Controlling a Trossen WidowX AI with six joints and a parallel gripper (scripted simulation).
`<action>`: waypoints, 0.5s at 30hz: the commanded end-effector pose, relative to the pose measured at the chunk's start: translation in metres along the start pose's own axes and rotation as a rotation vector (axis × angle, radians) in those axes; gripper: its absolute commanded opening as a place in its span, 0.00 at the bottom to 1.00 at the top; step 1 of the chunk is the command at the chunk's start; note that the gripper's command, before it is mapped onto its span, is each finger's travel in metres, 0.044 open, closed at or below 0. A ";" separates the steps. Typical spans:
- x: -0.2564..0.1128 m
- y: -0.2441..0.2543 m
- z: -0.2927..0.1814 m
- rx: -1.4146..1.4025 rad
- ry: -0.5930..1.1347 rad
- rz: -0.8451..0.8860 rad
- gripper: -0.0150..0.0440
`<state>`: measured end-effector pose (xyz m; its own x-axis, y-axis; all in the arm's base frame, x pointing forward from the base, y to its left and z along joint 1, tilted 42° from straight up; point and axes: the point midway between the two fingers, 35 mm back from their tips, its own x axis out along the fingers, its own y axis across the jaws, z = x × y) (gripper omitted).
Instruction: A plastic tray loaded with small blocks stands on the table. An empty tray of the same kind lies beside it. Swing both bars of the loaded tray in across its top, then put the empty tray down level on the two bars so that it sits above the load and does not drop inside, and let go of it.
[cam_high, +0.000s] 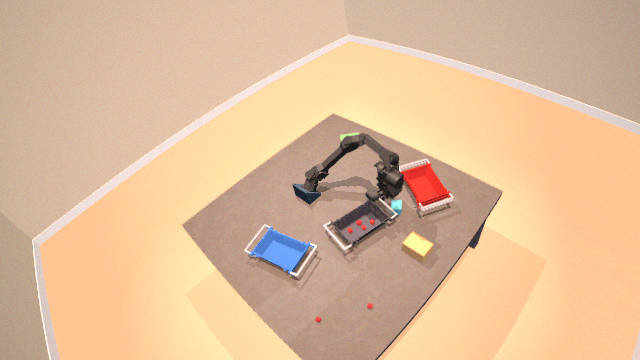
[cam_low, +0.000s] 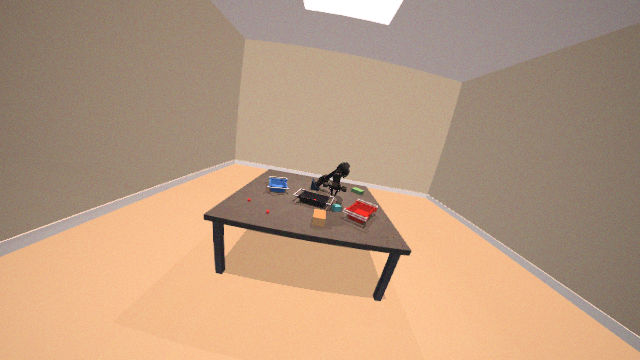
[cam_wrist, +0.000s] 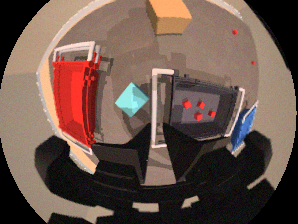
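Note:
The loaded black tray (cam_high: 352, 216) (cam_low: 311, 198) (cam_wrist: 206, 84) holds several small red blocks (cam_high: 359, 222) (cam_wrist: 187, 104). Its bar nearer my gripper (cam_high: 389, 208) (cam_wrist: 156, 125) and its far bar (cam_high: 335, 238) (cam_wrist: 239, 106) both stand out beyond its ends. An empty blue tray (cam_high: 282, 250) (cam_low: 278, 185) (cam_wrist: 243, 129) and an empty red tray (cam_high: 426, 185) (cam_low: 361, 211) (cam_wrist: 75, 100) stand on either side, with white bars at their ends. My gripper (cam_high: 381, 198) (cam_low: 335, 193) (cam_wrist: 156, 125) is slightly open and empty, above the black tray's nearer bar. Whether it touches that bar is unclear.
A cyan block (cam_high: 396, 206) (cam_low: 337, 207) (cam_wrist: 131, 100) lies between the black and red trays. An orange-yellow block (cam_high: 417, 244) (cam_low: 319, 217) (cam_wrist: 170, 17) stands farther out. A green block (cam_high: 348, 136) (cam_low: 357, 190) lies behind the arm. Two loose red blocks lie near the table edge.

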<state>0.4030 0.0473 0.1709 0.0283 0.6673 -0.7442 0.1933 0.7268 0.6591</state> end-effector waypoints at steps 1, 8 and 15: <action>0.008 0.002 0.000 0.008 0.007 0.005 0.41; 0.030 0.002 0.001 0.008 0.006 0.006 0.41; 0.052 0.002 0.000 0.008 0.006 0.007 0.41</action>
<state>0.4067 0.0737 0.1432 0.0317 0.6700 -0.7416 0.1959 0.7235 0.6620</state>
